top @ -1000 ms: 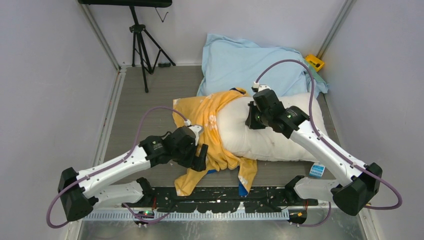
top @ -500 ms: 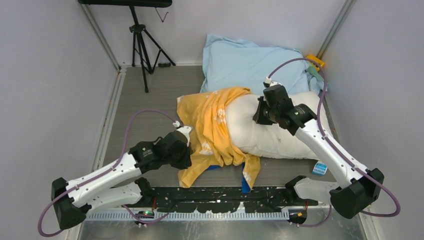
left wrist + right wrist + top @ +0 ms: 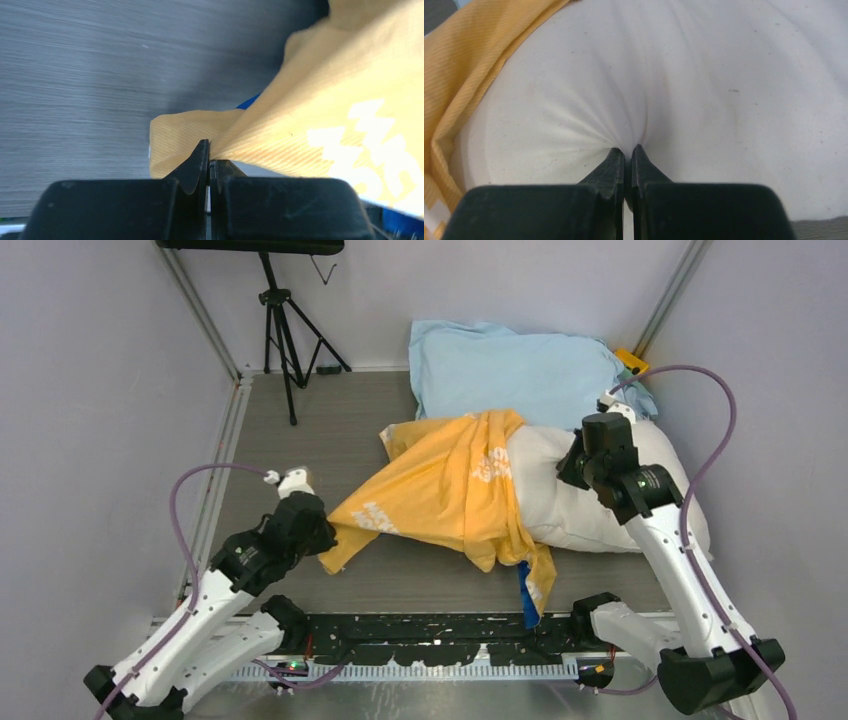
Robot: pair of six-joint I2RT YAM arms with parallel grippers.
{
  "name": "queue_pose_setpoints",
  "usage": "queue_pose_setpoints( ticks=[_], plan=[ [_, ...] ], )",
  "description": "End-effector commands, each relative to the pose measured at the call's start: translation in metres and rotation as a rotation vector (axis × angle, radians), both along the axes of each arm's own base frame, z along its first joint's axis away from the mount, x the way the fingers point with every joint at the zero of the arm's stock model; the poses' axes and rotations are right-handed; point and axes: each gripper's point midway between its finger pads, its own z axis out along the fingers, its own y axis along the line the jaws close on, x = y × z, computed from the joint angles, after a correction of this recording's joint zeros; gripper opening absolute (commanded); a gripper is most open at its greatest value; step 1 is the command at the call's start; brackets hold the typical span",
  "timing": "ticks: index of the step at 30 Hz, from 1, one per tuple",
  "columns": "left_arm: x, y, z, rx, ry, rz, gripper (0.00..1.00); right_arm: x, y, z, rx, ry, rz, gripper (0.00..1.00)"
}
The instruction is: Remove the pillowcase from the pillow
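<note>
The orange-yellow pillowcase (image 3: pixel 450 490) stretches leftward from the white pillow (image 3: pixel 600 500), still wrapping the pillow's left end. My left gripper (image 3: pixel 322 537) is shut on the pillowcase's left corner; in the left wrist view the fabric (image 3: pixel 300 115) is pinched between the jaws of the left gripper (image 3: pixel 208 150), with white print and blue edging showing. My right gripper (image 3: pixel 572 465) is shut on a pinch of the pillow's cover; puckers in the pillow (image 3: pixel 704 80) radiate from the right gripper (image 3: pixel 628 150), and the pillowcase (image 3: pixel 469 65) lies at the left.
A pale light-blue cushion (image 3: pixel 510 370) lies behind the pillow against the back wall. A tripod (image 3: pixel 285 330) stands at the back left. A small yellow object (image 3: pixel 632 362) sits at the back right corner. Walls close in on both sides.
The left gripper closed on the pillowcase and pulled it left, stretching it out. The right gripper moved right with the pillow, baring more white.
</note>
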Motion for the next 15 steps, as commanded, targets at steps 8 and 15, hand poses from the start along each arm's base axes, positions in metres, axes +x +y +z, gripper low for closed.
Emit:
queue_pose_setpoints(
  ticks=[8,15],
  plan=[
    [0.068,0.102,0.021,-0.128,-0.057,0.565,0.0,-0.02,-0.089,0.091,-0.084,-0.4,-0.454,0.0],
    [0.076,0.159,0.013,-0.296,-0.02,0.895,0.0,-0.048,-0.117,0.107,-0.084,-0.492,-0.61,0.0]
  ],
)
